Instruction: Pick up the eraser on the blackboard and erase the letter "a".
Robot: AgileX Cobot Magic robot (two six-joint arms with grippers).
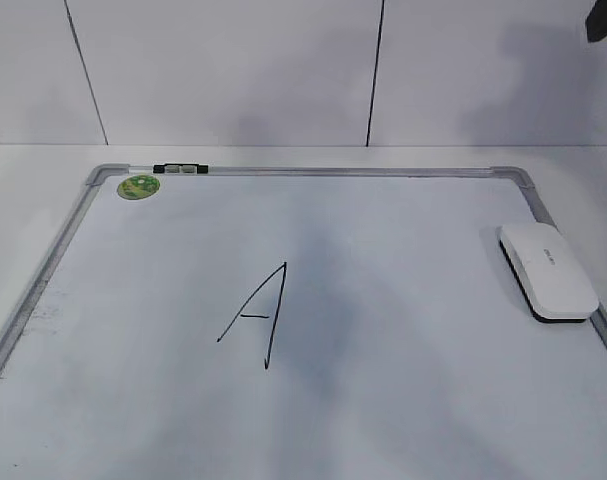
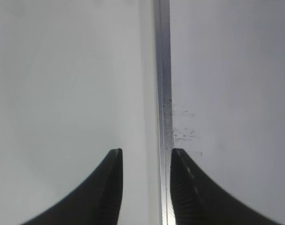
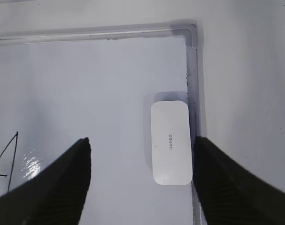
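The eraser [image 1: 546, 268] is a white oblong block lying flat at the right edge of the blackboard [image 1: 403, 290], a white dry-erase board with a grey frame. In the right wrist view the eraser [image 3: 170, 140] lies against the board's right frame [image 3: 193, 84]. My right gripper [image 3: 142, 140] is open and empty above it, and the eraser lies below, by the right finger. My left gripper [image 2: 144, 152] is open and empty above the board's left frame [image 2: 163, 70]. No small letter "a" shows in any view. Only a large capital "A" [image 1: 258, 315] is on the board.
A round green sticker [image 1: 138, 185] and a small black-and-clear clip [image 1: 180, 169] sit at the board's far left corner. Faint marker smudges [image 2: 184, 133] lie by the left frame. A white panelled wall [image 1: 283, 70] stands behind the table.
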